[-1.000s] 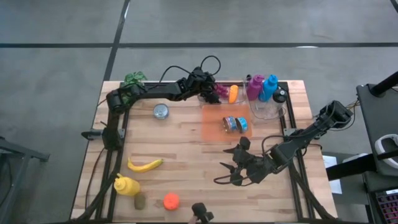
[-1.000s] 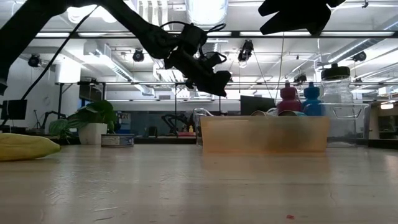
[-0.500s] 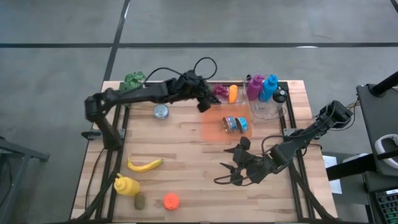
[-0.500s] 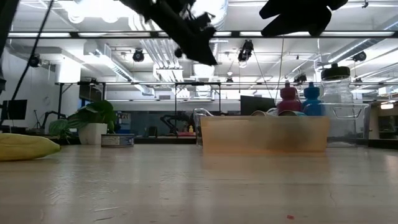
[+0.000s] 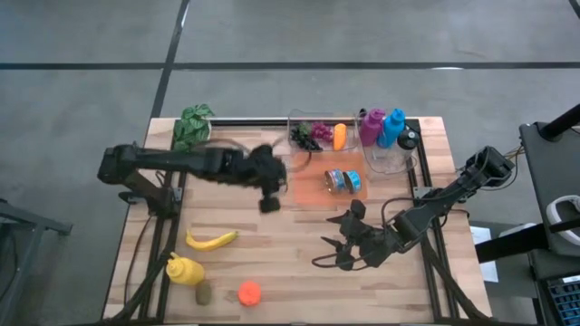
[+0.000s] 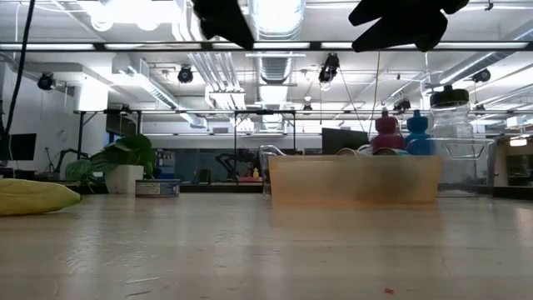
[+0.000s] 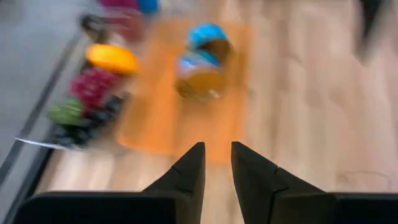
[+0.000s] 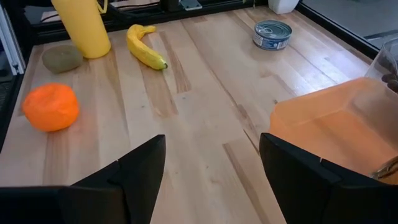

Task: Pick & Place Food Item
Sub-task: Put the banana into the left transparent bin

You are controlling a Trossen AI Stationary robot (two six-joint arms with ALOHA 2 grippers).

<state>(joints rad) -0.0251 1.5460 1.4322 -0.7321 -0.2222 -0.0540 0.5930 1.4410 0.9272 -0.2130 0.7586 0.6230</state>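
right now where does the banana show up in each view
high view: banana lower left on the table.
low view: far left edge.
left wrist view: not in it.
right wrist view: upper middle, beside the yellow bottle.
Shared landmark: orange tray.

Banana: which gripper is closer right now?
Left. The left gripper hangs over the table's middle, a short way up and to the right of the banana in the high view. The right gripper sits farther off, across the table to the banana's right.
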